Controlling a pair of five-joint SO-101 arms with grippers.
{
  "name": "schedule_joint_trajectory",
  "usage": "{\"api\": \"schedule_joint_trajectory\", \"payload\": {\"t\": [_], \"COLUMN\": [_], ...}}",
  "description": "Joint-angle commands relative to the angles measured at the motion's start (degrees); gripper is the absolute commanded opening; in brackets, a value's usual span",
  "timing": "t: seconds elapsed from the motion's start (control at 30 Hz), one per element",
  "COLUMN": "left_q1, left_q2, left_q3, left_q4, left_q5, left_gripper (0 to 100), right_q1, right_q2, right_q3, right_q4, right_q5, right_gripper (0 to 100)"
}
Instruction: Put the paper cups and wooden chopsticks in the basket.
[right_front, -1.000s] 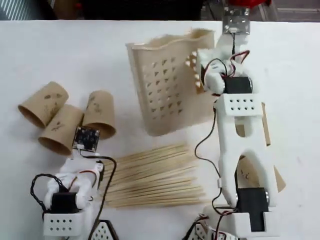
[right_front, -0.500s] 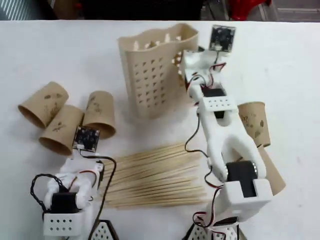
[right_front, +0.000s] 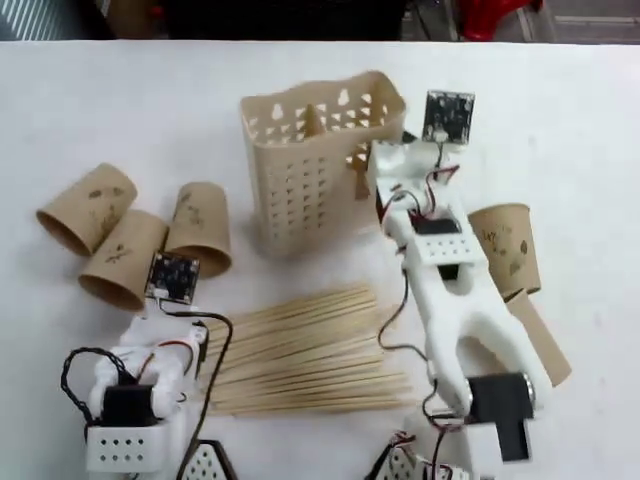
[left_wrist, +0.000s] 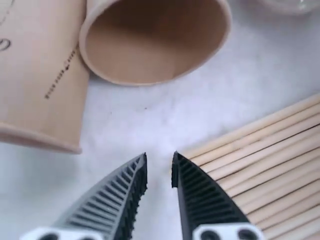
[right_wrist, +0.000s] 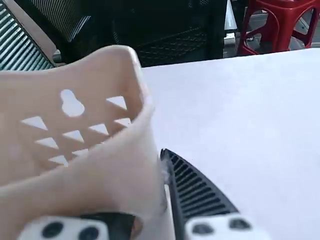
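Note:
The cream slotted basket (right_front: 318, 160) stands near the table's middle. My right gripper (right_front: 364, 172) is shut on its right wall; the right wrist view has the basket wall (right_wrist: 85, 150) pinched against one black finger (right_wrist: 195, 190). Three paper cups lie on their sides at the left (right_front: 85, 205) (right_front: 122, 258) (right_front: 200, 228). Another cup (right_front: 510, 245) lies to the right of the right arm, and one more (right_front: 545, 350) is partly hidden under that arm. The wooden chopsticks (right_front: 310, 350) lie in a loose pile at the front. My left gripper (left_wrist: 159, 167) hovers slightly open over bare table between a cup mouth (left_wrist: 150, 40) and the chopstick ends (left_wrist: 260, 155).
The table's far edge runs behind the basket, with dark chairs and a red stool (right_wrist: 280, 25) beyond it. Both arm bases stand at the near edge. White tabletop (right_front: 120, 110) lies open at the far left and far right.
The right arm has drawn back toward the near side with the basket in its grip. The basket went from leaning over to standing upright. The left arm has not moved.

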Motion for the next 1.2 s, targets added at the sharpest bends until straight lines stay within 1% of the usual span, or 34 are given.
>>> {"api": "schedule_joint_trajectory", "payload": {"t": [0.0, 0.1, 0.2, 0.3, 0.43, 0.5, 0.63, 0.83, 1.07, 1.17], "left_q1": [0.4, 0.4, 0.4, 0.4, 0.4, 0.4, 0.4, 0.4, 0.4, 0.4], "left_q2": [-0.04, -0.04, -0.04, -0.04, -0.04, -0.04, -0.04, -0.04, -0.04, -0.04], "left_q3": [-0.09, -0.09, -0.09, -0.09, -0.09, -0.09, -0.09, -0.09, -0.09, -0.09], "left_q4": [0.18, 0.18, 0.18, 0.18, 0.18, 0.18, 0.18, 0.18, 0.18, 0.18], "left_q5": [-0.35, -0.35, -0.35, -0.35, -0.35, -0.35, -0.35, -0.35, -0.35, -0.35], "left_gripper": [10, 10, 10, 10, 10, 10, 10, 10, 10, 10], "right_q1": [-0.22, -0.48, -1.45, -1.45, -1.54, -1.8, -1.54, -1.45, -1.63, -1.8], "right_q2": [-7.08, -13.23, -19.12, -25.01, -32.75, -36.35, -42.33, -50.68, -56.75, -57.01], "right_q3": [4.92, 9.76, 12.48, 12.48, 12.48, 12.48, 12.48, 12.48, 12.92, 14.95], "right_q4": [0.31, 0.48, 4.7, 12.62, 20.53, 24.4, 30.2, 38.02, 44.09, 44.18], "right_q5": [0.7, 5.36, 11.34, 15.03, 18.99, 19.87, 20.04, 20.04, 20.04, 20.04], "right_gripper": [1.9, 1.9, 3.5, 12.0, 25.0, 28.6, 27.8, 23.9, 24.0, 23.7]}}
